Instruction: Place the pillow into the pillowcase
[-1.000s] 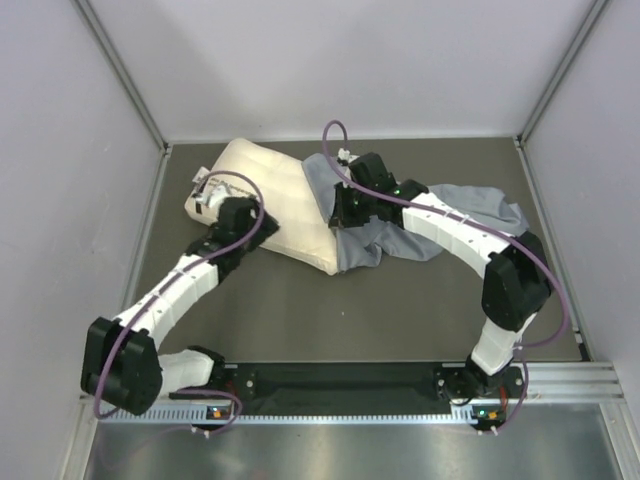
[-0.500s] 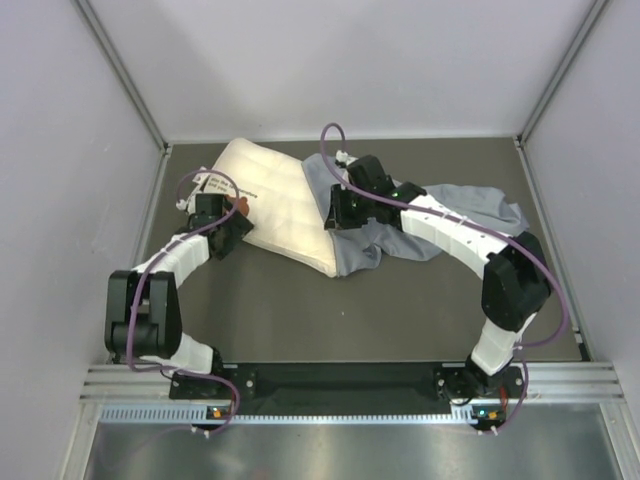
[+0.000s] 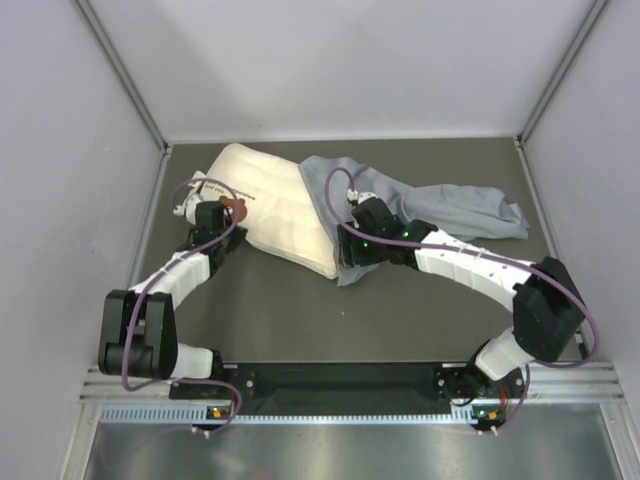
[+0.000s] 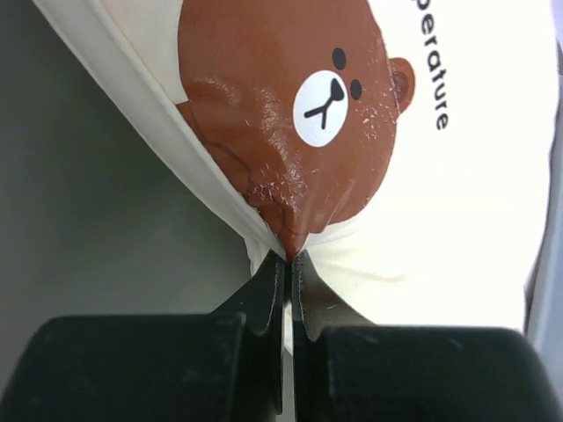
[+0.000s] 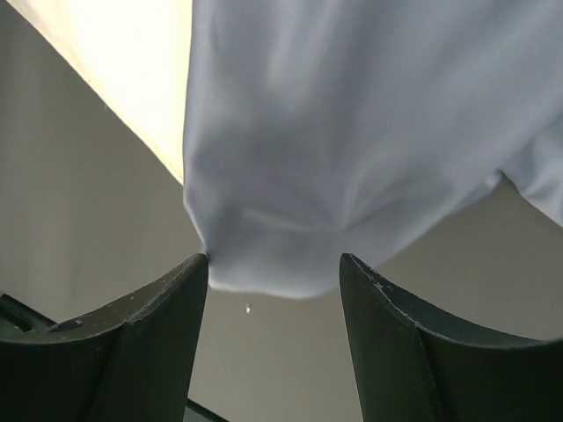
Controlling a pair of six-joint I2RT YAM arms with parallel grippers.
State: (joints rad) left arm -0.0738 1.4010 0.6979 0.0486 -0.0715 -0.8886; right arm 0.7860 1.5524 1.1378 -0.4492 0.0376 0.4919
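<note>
The cream pillow (image 3: 268, 198) lies at the back left of the dark table, its right end under the grey-blue pillowcase (image 3: 440, 205). My left gripper (image 3: 227, 212) is at the pillow's near left edge. In the left wrist view the left gripper (image 4: 289, 257) is shut, pinching a peak of pillow (image 4: 457, 220) fabric just below the brown bear face (image 4: 299, 105). My right gripper (image 3: 346, 252) is at the pillowcase's near corner. In the right wrist view it (image 5: 273, 264) stands open, the pillowcase (image 5: 352, 132) corner loose between its tips, the pillow (image 5: 123, 61) at upper left.
Pale walls close in the table (image 3: 300, 310) on the left, back and right. The metal rail (image 3: 340, 380) with both arm bases runs along the near edge. The pillowcase's far end trails toward the right wall.
The left gripper moved to the pillow's bear-printed edge and shut on it. The right gripper let go of the pillowcase, opened and drew back toward the near side; the cloth settled flatter.
</note>
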